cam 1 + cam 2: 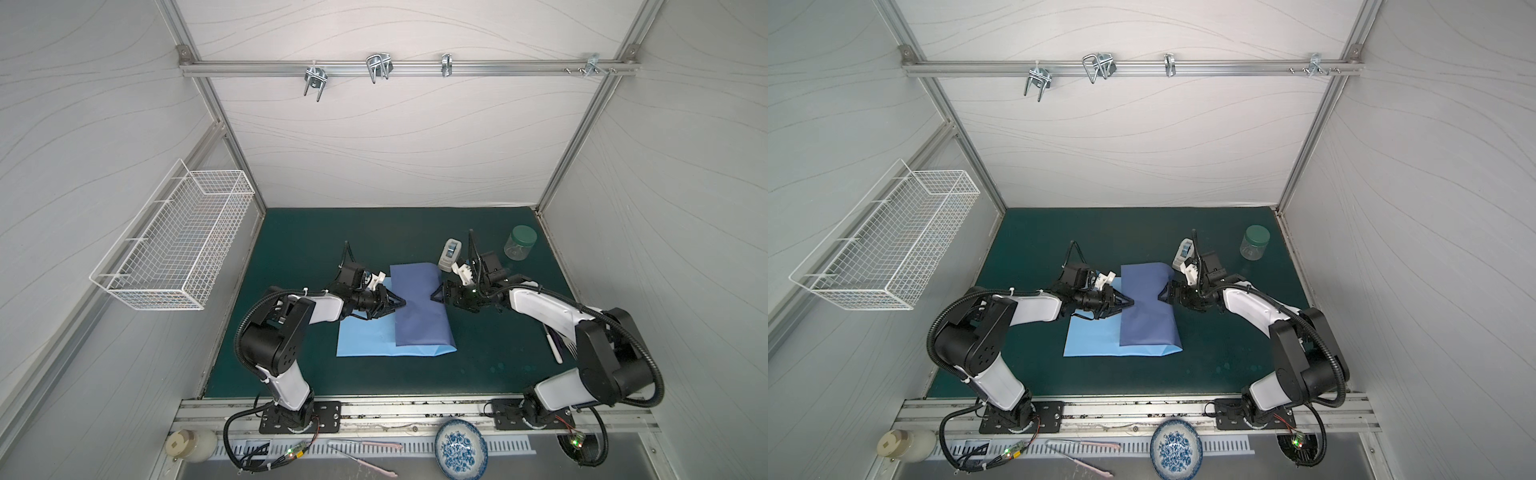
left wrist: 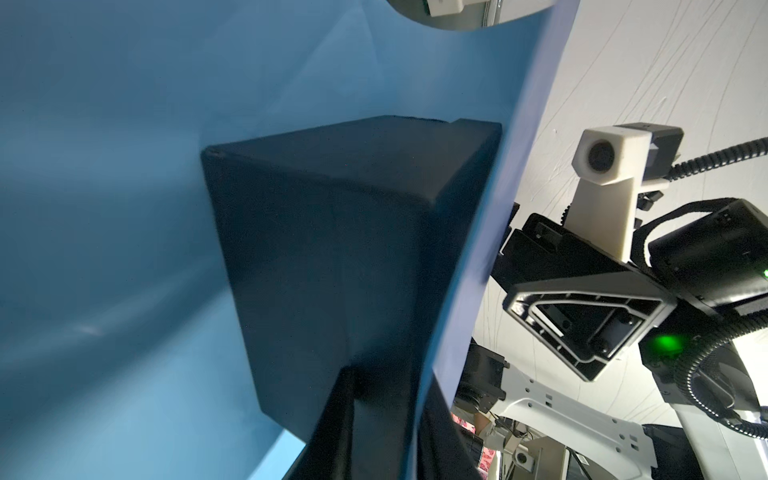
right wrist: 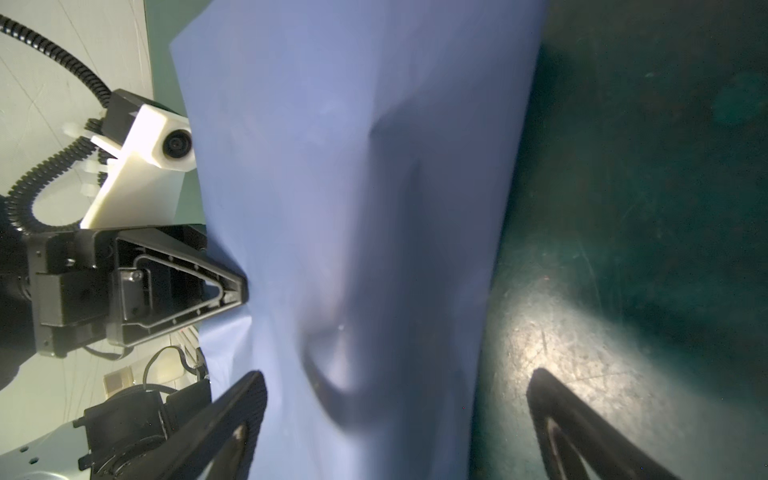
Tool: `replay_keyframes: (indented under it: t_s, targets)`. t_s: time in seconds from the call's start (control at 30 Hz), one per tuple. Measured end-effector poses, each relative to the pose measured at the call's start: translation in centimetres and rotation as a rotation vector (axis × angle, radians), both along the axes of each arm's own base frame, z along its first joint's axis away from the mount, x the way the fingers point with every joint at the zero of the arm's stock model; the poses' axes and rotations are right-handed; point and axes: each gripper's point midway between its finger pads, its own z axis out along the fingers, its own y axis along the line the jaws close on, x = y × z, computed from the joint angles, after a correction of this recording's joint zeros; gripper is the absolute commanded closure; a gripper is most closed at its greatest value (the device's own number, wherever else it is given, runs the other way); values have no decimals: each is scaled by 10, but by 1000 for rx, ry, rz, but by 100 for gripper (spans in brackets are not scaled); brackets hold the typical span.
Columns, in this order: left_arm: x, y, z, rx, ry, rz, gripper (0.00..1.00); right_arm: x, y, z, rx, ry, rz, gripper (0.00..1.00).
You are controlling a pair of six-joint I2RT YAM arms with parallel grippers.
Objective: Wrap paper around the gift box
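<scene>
The paper [image 1: 419,318] lies mid-desk [image 1: 291,249], folded over the gift box [image 2: 332,249]. The left gripper [image 1: 400,302] fingers pinch the indigo flap's edge on the desk's left side. The right gripper [image 1: 437,294] fingers are spread, straddling the opposite fold. The far left desk corner is bare.

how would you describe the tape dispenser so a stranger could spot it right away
Find the dark green mat and the folded blue paper lying mid-mat. Just beyond the paper's far right corner sits the tape dispenser. It is small, white and grey, unlike the clear green-lidded jar further right.
</scene>
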Motion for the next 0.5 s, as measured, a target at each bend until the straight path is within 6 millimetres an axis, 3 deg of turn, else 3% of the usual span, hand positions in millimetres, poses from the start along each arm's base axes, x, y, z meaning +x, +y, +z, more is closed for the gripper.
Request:
replay_keyframes:
  t_s: [0.27,0.5]
  targets:
    - [6,-11,-1,3,8,-8,100,-2,1,-7,-4,13,19,1]
    - [11,-12,-1,15,6,-12,82,-2,1,-23,-31,43,34,2]
